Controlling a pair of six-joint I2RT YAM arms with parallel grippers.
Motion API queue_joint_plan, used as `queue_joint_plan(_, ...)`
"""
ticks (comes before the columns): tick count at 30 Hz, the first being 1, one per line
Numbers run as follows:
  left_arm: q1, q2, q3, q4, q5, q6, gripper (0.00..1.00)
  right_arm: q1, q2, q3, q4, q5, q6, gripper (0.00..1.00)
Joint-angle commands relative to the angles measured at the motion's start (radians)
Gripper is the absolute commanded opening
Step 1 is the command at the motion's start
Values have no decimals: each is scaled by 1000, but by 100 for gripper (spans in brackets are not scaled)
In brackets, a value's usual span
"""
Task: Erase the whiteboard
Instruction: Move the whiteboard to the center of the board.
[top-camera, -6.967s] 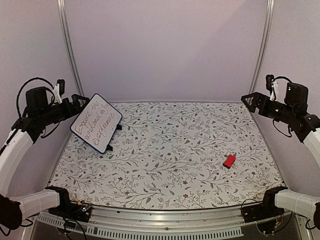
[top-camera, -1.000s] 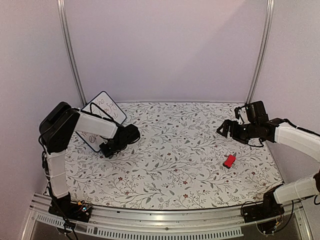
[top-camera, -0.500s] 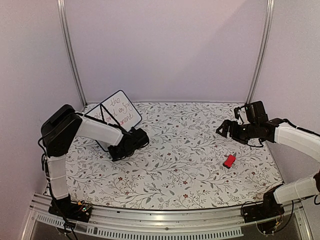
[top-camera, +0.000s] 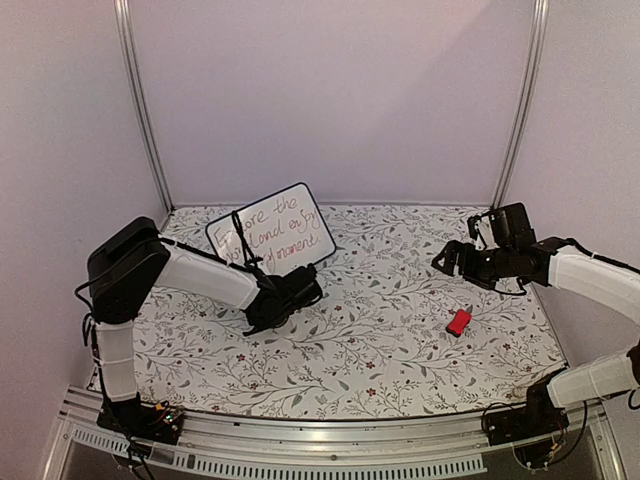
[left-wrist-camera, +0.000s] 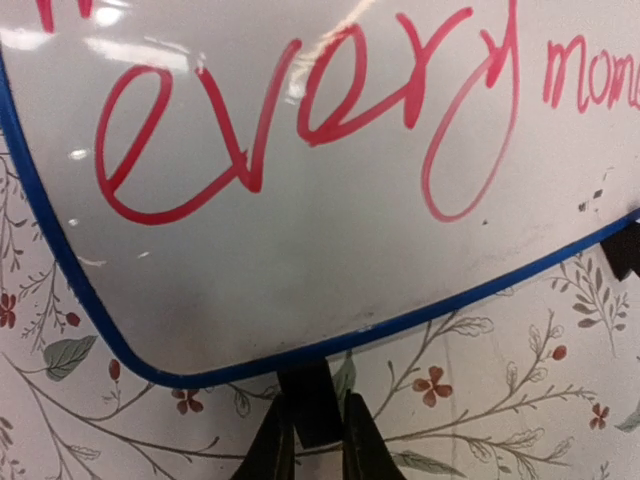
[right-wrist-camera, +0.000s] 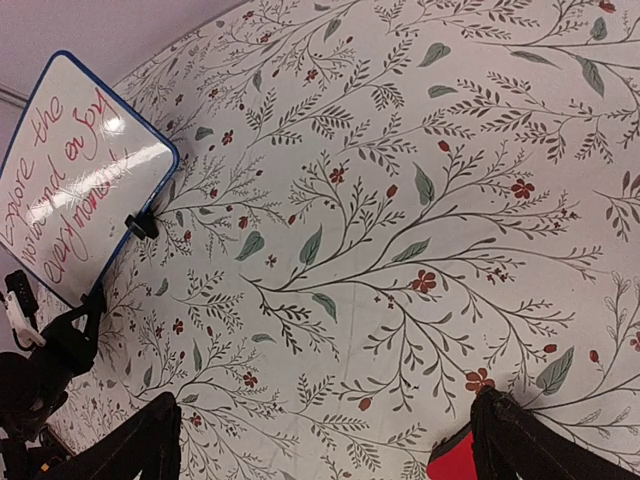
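Left gripper (top-camera: 296, 290) clamped on a foot of the whiteboard (top-camera: 272, 238); right gripper (top-camera: 447, 260) spread wide.
Top view: the whiteboard stands tilted at the back left of the floral table (top-camera: 380, 340), its red writing facing forward. The left gripper sits at the board's lower edge, and the right gripper hangs near the red eraser (top-camera: 459, 322) without touching it. Left wrist: the jaws pinch the black foot (left-wrist-camera: 310, 400) under the blue frame. Right wrist: the fingers (right-wrist-camera: 130, 450) stand far apart and hold nothing.

A lab test booth: plain lilac walls (top-camera: 330, 100), aluminium frame posts (top-camera: 140, 100), floral-covered table (top-camera: 380, 340).
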Motion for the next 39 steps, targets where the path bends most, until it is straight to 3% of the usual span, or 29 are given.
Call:
queue_joint_plan(1,-68,16,-24,155,67,190,6,8,-4,-9,22,-2,9,99)
queue_joint_plan(11,-122,36,-21,318,115,344,6,9,2,-3,24,-5,10,99)
queue_joint_plan(21,-129,16,-28,324,131,369,10,10,9,1,22,-4,3,99)
queue_joint_plan(32,-165,-58,-65,384,150,433,30,10,21,12,20,-5,-1,99)
queue_joint_plan(39,-170,-176,-130,424,156,478,58,9,25,8,22,-1,-4,99)
